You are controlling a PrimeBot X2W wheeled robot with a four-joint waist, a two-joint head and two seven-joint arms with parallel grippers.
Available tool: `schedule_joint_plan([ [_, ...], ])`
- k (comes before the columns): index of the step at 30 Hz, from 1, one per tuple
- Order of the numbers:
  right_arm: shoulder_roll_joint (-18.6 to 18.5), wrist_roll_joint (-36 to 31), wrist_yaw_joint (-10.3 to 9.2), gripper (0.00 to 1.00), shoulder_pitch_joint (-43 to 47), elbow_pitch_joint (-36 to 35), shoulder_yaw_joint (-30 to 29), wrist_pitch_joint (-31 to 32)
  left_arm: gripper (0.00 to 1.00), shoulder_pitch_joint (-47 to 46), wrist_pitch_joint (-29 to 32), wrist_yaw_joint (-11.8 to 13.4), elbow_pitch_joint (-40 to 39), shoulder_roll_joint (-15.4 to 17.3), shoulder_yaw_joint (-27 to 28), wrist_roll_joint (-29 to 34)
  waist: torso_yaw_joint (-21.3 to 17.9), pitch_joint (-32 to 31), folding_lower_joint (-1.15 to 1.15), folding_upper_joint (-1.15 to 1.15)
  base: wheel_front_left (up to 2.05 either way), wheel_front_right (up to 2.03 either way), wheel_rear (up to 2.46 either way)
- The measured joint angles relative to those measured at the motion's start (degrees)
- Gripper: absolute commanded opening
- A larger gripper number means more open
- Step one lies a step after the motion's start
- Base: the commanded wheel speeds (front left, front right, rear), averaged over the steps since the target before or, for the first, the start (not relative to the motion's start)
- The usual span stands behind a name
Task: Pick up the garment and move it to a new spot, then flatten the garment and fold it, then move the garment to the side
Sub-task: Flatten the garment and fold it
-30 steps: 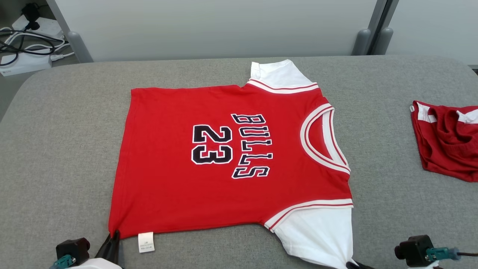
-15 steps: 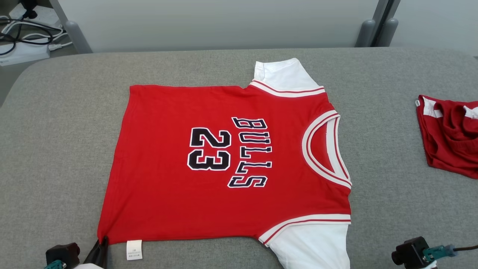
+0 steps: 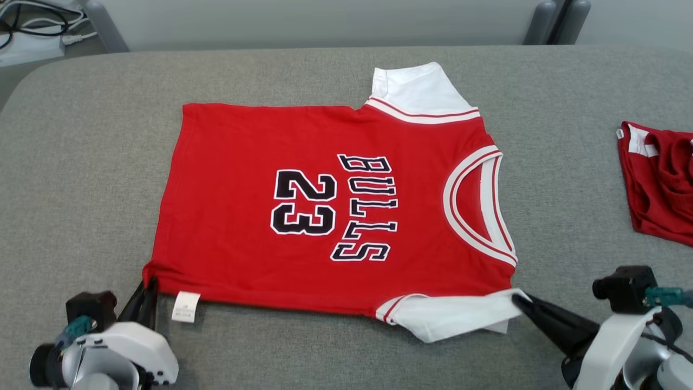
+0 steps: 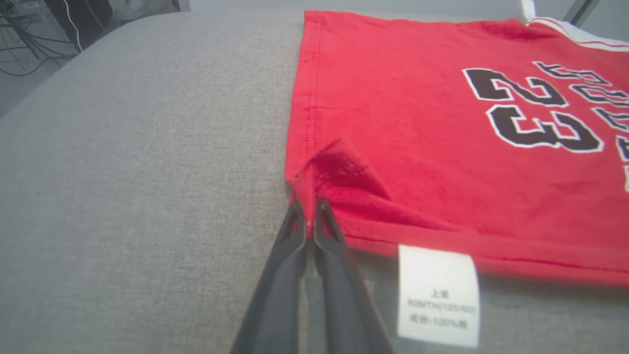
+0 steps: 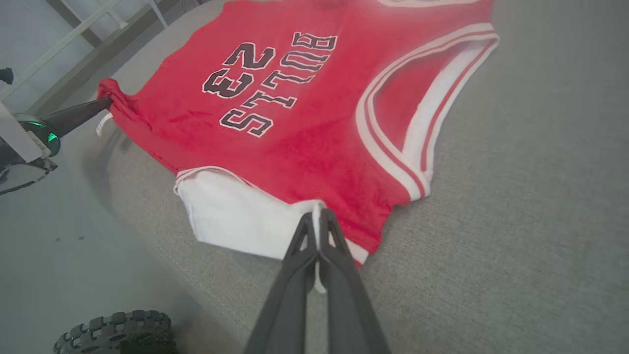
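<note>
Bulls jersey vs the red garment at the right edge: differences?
The jersey lies spread flat, print up; the red garment is crumpled. The jersey sits in the middle of the table, its near corner and near sleeve pinched by the left gripper and right gripper; the red garment lies apart, ungripped. Both are red with white trim.

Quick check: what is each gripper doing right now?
Left gripper: shut on the jersey, at its hem corner.
Right gripper: shut on the jersey's near white sleeve.
</note>
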Motion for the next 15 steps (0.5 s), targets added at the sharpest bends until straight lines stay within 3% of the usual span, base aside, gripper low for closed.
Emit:
schedule_joint_plan([
  [15,4.7,-4.6,0.00,0.00,-9.2,9.6,0.4,-3.2,0.00,-3.1,2.9,3.4,-1.9,-0.5,-1.6,0.9,0.3,1.7,0.00,0.00,0.00,0.00,0.00],
])
